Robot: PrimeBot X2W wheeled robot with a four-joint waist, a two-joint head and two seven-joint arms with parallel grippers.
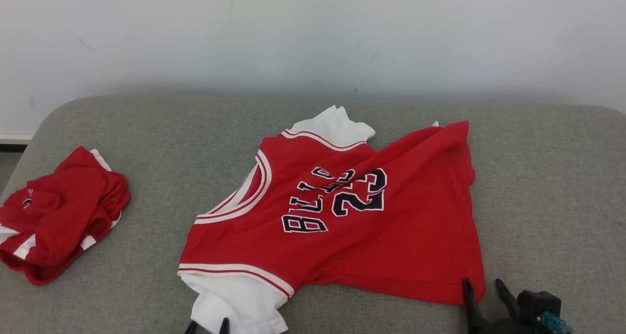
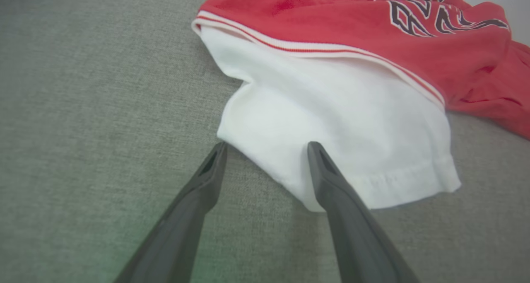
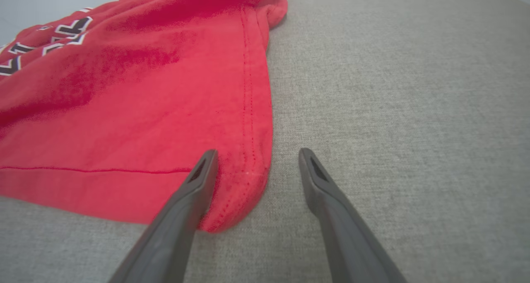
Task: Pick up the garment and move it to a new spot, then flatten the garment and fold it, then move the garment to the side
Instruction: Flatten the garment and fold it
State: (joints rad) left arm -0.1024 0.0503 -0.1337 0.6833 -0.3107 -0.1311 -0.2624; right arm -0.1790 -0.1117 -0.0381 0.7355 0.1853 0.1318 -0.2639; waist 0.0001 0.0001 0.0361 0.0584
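The garment [image 1: 352, 226], a red basketball jersey with white sleeves and dark lettering, lies spread but wrinkled across the middle of the grey cushion. My left gripper [image 1: 210, 325] stands open at the near white sleeve [image 2: 331, 121], its fingers straddling the sleeve's near corner. At the jersey's near right hem corner [image 3: 236, 183] my right gripper [image 1: 484, 287] is open too. One finger lies over the red cloth and the other over bare cushion.
A second red garment [image 1: 58, 211] lies crumpled at the cushion's left end. The grey cushion [image 1: 552, 192] has bare fabric to the right of the jersey and between the two garments. A pale wall rises behind.
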